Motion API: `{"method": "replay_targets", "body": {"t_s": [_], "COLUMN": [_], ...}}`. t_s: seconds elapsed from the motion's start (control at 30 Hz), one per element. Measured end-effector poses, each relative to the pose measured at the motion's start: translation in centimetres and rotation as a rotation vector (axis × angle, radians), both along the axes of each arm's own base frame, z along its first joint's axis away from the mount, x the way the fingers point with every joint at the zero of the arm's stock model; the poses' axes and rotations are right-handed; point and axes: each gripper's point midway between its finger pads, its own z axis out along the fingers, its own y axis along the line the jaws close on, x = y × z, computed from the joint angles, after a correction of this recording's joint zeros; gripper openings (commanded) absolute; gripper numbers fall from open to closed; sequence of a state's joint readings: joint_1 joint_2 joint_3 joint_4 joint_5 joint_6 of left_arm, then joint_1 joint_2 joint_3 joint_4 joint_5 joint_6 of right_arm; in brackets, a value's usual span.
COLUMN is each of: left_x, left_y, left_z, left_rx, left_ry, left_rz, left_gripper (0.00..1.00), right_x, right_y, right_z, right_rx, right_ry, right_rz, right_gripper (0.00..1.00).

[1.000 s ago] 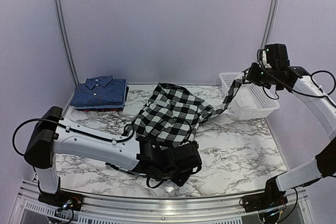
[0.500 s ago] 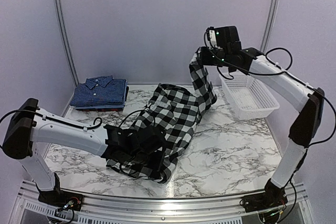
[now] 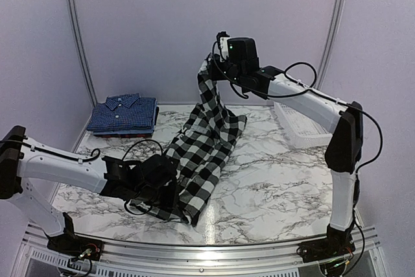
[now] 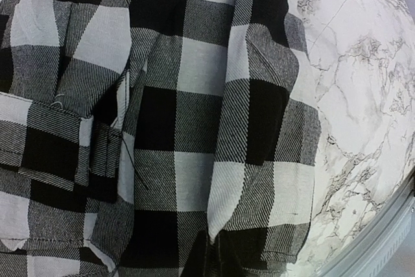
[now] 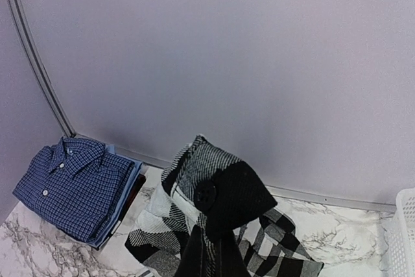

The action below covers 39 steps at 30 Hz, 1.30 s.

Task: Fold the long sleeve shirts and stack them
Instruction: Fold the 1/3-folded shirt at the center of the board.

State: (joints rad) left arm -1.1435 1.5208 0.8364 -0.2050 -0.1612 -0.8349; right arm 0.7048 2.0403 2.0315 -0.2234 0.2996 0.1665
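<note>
The black-and-white checked long sleeve shirt [image 3: 204,147] lies spread across the middle of the marble table [image 3: 279,186]. One sleeve is pulled up high above it. My right gripper [image 3: 211,69] is shut on that sleeve's cuff, and the right wrist view shows the cuff [image 5: 220,189] with its dark button pinched in my right gripper [image 5: 217,254]. My left gripper [image 3: 167,189] sits low at the shirt's near-left edge, shut on the cloth. In the left wrist view the checked shirt [image 4: 175,115] fills the frame behind the tips of my left gripper [image 4: 220,257]. Folded dark blue shirts [image 3: 123,115] are stacked at the back left.
A white mesh basket [image 3: 303,128] stands at the back right, behind the right arm. The blue shirt stack [image 5: 68,183] and the basket's edge [image 5: 405,238] also show in the right wrist view. The purple back wall is close behind.
My right gripper has swung left from above the basket, carrying the sleeve up over the shirt. My left arm has drawn back to the left, dragging the shirt's near edge with it.
</note>
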Motion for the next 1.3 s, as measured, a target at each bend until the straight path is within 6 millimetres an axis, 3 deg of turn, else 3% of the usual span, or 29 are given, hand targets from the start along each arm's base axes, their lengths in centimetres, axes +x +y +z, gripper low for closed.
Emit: {"method": "replay_targets", "body": {"t_s": [0.4,0.73,1.03,1.3], "left_x": [-0.3,-0.4,-0.2,-0.4], "left_y": [0.2,2.3,3.1,4.2], "left_z": [1.7,-0.2,-0.3,-0.5], "left_rx": [-0.061,-0.013,-0.008,0.015], "left_ry": [-0.012,0.006,0.004,0.006], "left_rz": [0.012,0.092,0.141,0.162], "left_gripper": [0.0,0.0,0.0,0.0], "right_x": [-0.4,-0.5,0.6,0.7], "right_y": [1.3,2.7,4.6,5.0], "right_z": [4.2,5.3,2.6,1.2], "right_rx": [0.092,0.122,0.106,0.087], "right_ry": [-0.147,-0.195,-0.17,-0.155], "right_rz": [-0.015,0.056,0.1,0.112], "right_gripper": [0.0,0.0,0.0,0.0]}}
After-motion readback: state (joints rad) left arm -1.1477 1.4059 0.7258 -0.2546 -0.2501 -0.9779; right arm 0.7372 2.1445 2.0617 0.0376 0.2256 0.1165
